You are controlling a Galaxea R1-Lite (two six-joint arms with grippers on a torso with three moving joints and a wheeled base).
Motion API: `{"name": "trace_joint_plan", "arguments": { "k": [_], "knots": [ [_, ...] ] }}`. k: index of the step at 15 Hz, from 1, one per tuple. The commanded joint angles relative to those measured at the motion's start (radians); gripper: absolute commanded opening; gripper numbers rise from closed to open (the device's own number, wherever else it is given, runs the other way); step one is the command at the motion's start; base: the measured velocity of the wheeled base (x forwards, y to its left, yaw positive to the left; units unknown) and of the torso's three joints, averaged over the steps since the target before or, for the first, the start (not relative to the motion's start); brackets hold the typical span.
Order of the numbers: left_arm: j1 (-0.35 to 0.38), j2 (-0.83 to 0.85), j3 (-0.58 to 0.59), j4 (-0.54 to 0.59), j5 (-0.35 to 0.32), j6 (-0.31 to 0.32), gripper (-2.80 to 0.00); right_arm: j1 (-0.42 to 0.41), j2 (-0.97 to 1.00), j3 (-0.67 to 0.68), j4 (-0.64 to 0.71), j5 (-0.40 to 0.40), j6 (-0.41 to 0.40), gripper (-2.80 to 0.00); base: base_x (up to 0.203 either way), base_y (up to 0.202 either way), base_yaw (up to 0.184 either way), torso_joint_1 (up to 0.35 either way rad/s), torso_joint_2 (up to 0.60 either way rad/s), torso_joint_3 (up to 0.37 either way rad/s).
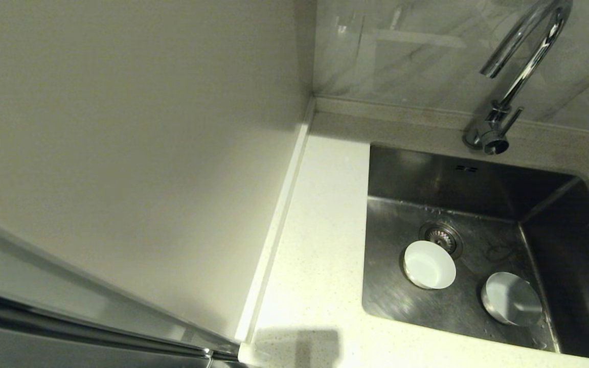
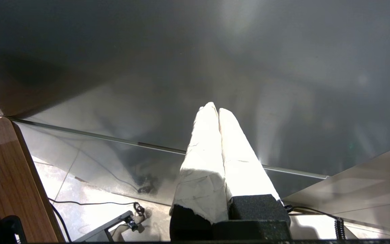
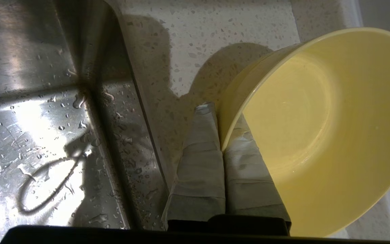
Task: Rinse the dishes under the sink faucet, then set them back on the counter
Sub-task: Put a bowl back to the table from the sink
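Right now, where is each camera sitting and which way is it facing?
Head: high up, looking down at the sink, faucet, two pale bowls; almost no robot body.
Left wrist: behind the shut left gripper, facing a grey panel and floor.
Right wrist: behind the right gripper, pinching the yellow bowl over the counter.
Head and right wrist share sink and counter.

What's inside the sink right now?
Two pale bowls sit in the sink: one partly covering the drain strainer, another tilted nearer the right wall. The sink's right end is out of view.
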Motion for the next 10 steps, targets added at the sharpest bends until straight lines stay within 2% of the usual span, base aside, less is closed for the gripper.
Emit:
{"name": "trace_joint_plan", "arguments": {
  "k": [1,8,10],
  "knots": [
    [0.000,0.000,0.003,0.000,0.000,0.000,-2.80,-0.001,0.012,-0.005,-0.002,-0.006,-0.004,0.00,0.000,0.000,0.000,0.000,0.00,0.000],
    [0.000,0.000,0.003,0.000,0.000,0.000,-2.80,-0.001,-0.008,-0.001,-0.013,-0.013,0.010,0.00,0.000,0.000,0.000,0.000,0.00,0.000],
    [0.000,0.000,0.003,0.000,0.000,0.000,-2.80,-0.001,-0.041,0.001,-0.043,-0.007,0.052,0.00,0.000,0.000,0.000,0.000,0.00,0.000]
  ]
}}
